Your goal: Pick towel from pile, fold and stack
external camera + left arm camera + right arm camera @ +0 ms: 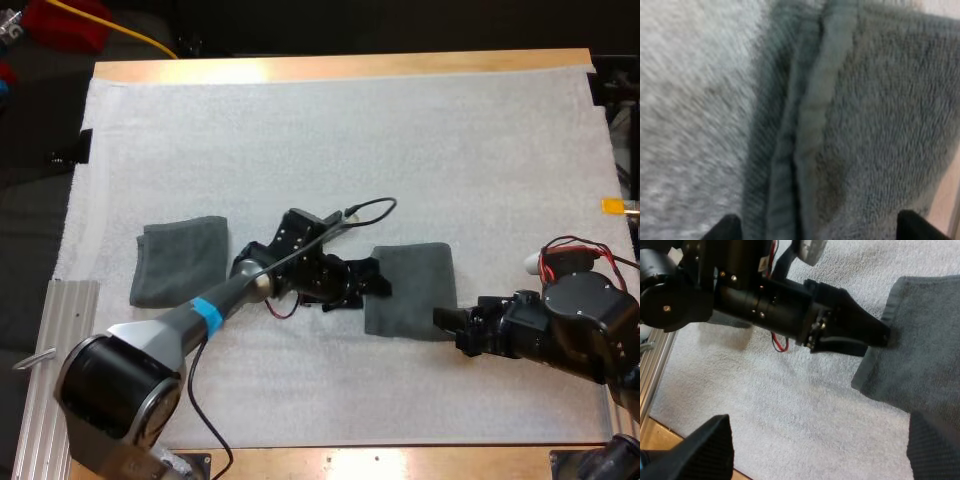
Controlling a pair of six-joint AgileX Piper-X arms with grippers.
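My L arm (140,345) holds L gripper (381,279) open astride left edge of towel (415,285) mid-mat (300,130), R gripper (450,328) open too at its near right corner, 2nd towel (180,260) apart, left.

this is looking like a robotics lab, with one bench set up for handling trials. two robot arms, the left arm (150,335) and the right arm (580,320), are reaching in over a wooden worktop (340,66) that is carrying a white mat (350,130). a ribbed aluminium rail (45,340) is running along the worktop's near left side. a yellow cable (130,35) is trailing through the dark space beyond the far edge. a folded towel (415,290) and a second towel (180,260) are lying on the mat.
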